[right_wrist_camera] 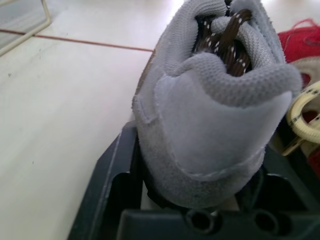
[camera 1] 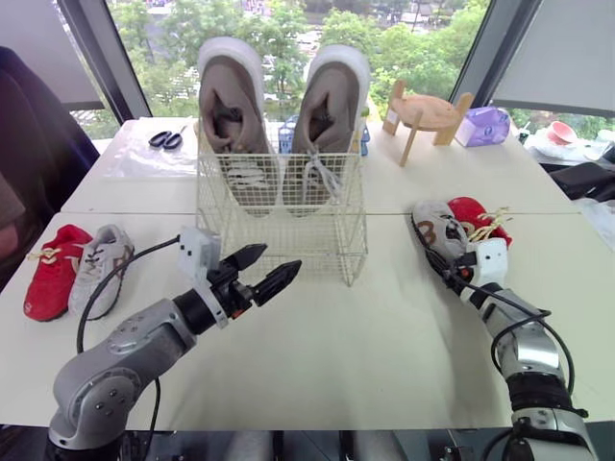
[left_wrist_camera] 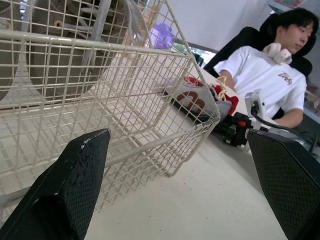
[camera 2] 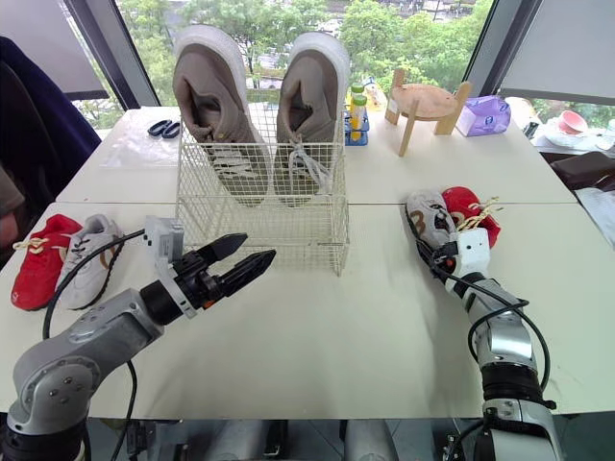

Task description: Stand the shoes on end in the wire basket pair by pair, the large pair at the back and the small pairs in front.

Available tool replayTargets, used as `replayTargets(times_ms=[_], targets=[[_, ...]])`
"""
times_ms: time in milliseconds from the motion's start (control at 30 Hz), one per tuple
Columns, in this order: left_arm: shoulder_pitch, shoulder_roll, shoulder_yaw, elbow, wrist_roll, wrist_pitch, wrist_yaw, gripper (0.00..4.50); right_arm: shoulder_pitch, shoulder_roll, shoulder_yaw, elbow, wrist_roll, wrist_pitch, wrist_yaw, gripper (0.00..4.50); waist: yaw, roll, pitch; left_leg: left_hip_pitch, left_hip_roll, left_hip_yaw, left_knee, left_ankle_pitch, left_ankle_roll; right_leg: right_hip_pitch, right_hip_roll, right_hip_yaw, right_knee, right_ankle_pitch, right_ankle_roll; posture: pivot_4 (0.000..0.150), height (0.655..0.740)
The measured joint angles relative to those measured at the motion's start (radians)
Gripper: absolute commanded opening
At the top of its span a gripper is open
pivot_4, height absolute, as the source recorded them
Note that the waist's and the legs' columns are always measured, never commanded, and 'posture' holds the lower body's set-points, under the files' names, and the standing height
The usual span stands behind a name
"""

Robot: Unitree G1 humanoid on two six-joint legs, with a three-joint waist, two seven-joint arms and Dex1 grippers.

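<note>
The small grey shoe lies at the right middle of the frame, a red shoe touching it. The right gripper is clamped on its heel. At lower left the left gripper hangs with fingers apart, just before the basket. Another small pair lies at the left edge. Two big shoes stand on end at the basket's back.

The wire basket is cream. The large shoes are taupe with white soles and laces. The bench is off-white. A red shoe has a yellowish lace; the light grey shoe has white trim. The grey shoe has brown, white-flecked laces. The second red shoe has a yellow lace. The left gripper is black.
</note>
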Motion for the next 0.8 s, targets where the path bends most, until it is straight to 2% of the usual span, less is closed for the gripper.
replayTargets(times_ms=[133, 267, 367, 467, 567, 700, 800], targets=[[0.000, 0.032, 0.015, 0.013, -0.030, 0.002, -0.020, 4.50, -0.005, 0.008, -0.001, -0.018, 0.010, 0.015, -0.008, 1.61, -0.001, 0.001, 0.000, 0.000, 0.000, 0.000, 0.000, 0.000, 0.000, 0.000, 0.000, 0.000, 0.000, 0.000, 0.000, 0.150, 0.7400], [-0.013, 0.112, 0.124, 0.077, -0.205, 0.015, -0.060, 4.50, -0.031, -0.004, -0.002, -0.184, 0.070, 0.107, 0.009, 1.61, -0.009, 0.004, 0.002, -0.002, 0.000, 0.000, 0.000, 0.000, 0.000, -0.003, 0.000, 0.000, 0.001, 0.000, 0.000, 0.150, 0.7400], [-0.086, 0.194, 0.206, 0.168, -0.373, 0.033, -0.086, 4.50, -0.141, -0.069, -0.019, -0.282, 0.128, 0.178, 0.021, 1.61, -0.012, 0.005, 0.002, -0.003, 0.000, -0.001, 0.000, 0.000, 0.000, -0.004, 0.000, 0.000, 0.001, 0.000, 0.000, 0.150, 0.7400], [-0.259, 0.255, 0.266, 0.295, -0.487, 0.036, -0.063, 4.50, -0.279, -0.170, -0.076, -0.391, 0.193, 0.239, 0.038, 1.61, 0.004, 0.005, 0.002, -0.003, 0.000, -0.002, 0.000, 0.000, 0.001, -0.003, 0.000, -0.002, -0.001, 0.000, 0.000, 0.150, 0.7400], [-0.426, 0.269, 0.274, 0.419, -0.579, 0.027, -0.016, 4.50, -0.365, -0.230, -0.093, -0.462, 0.259, 0.292, 0.075, 1.61, 0.009, 0.004, 0.002, -0.003, 0.000, -0.002, 0.000, -0.001, 0.001, -0.002, 0.000, -0.002, -0.002, 0.001, 0.003, 0.150, 0.7400], [-0.631, 0.269, 0.254, 0.581, -0.677, 0.058, 0.000, 4.50, -0.509, -0.285, -0.123, -0.434, 0.370, 0.354, 0.151, 1.61, 0.010, 0.004, 0.003, -0.004, -0.001, -0.001, 0.000, -0.001, 0.002, -0.002, -0.001, -0.002, -0.004, 0.002, 0.004, 0.150, 0.7400], [-0.813, 0.253, 0.218, 0.727, -0.708, 0.098, -0.006, 4.50, -0.653, -0.305, -0.080, -0.450, 0.408, 0.363, 0.252, 1.61, 0.007, 0.004, 0.003, -0.004, 0.000, -0.002, -0.001, -0.001, 0.002, -0.002, 0.000, -0.002, -0.003, 0.002, 0.004, 0.150, 0.7400]])
